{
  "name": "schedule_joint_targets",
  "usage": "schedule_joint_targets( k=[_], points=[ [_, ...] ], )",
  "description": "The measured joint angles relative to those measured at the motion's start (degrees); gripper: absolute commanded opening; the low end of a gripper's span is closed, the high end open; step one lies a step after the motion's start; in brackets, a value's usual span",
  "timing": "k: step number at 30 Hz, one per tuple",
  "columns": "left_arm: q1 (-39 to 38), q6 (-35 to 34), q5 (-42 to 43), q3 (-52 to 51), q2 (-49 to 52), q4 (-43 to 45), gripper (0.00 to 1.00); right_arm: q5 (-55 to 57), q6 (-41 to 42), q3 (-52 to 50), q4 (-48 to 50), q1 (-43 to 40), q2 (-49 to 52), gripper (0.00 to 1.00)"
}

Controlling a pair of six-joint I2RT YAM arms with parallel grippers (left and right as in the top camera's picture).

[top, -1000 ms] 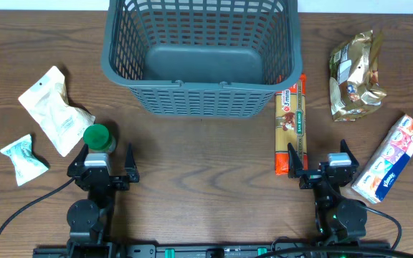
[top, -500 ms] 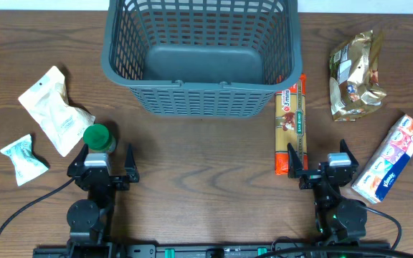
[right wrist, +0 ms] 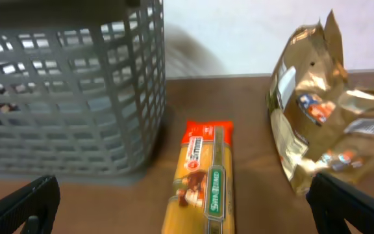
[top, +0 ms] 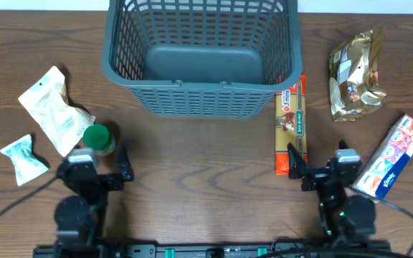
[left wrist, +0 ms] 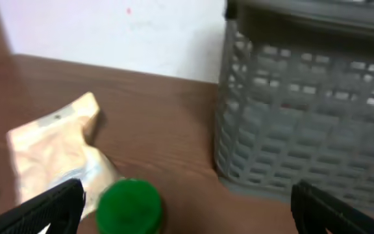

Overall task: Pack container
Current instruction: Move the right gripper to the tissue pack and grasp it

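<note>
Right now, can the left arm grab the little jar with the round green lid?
Probably yes. The green-lidded jar stands just ahead of the open left pincer, slightly off-centre, and nothing lies between them.

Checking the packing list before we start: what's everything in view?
Slotted plastic basket: one, dark grey, top centre, empty.
Crinkled pouch: one, cream-white, left of basket.
Small sachet: one, white-teal, far left.
Small bottle: one, green cap, beside pouch.
Long pasta packet: one, orange, beside basket's right corner.
Foil bag: one, gold, upper right.
Tissue pack: one, white-blue-pink, far right.
Wooden table: one, brown, under everything.
Left gripper: one, black, open, near bottle.
Right gripper: one, black, open, between packet and tissues.
</note>
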Motion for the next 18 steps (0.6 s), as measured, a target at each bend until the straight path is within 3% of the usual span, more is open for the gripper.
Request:
schedule_joint_targets(
  k=[5, 11, 15, 18],
  points=[
    [2.6, -0.8, 0.2, 16.7, 18.3, -7.5, 0.98, 0.1, 2.0, 21.2, -20.9, -2.8, 16.8, 0.99],
    [5.5, -2.2, 1.7, 37.9, 38.2, -25.9, 0.98, 1.2, 7.8, 48.8, -46.9, -10.5, 36.6, 0.99],
    [7.4, -2.8, 1.9, 48.2, 45.2, -33.7, 0.98, 1.6, 9.1, 68.8, -65.2, -18.5, 50.0, 0.99],
    [7.9, -2.9, 1.9, 50.9, 47.0, -35.4, 0.99, 1.4, 8.7, 79.8, -71.3, -22.5, 58.0, 0.99]
  ],
)
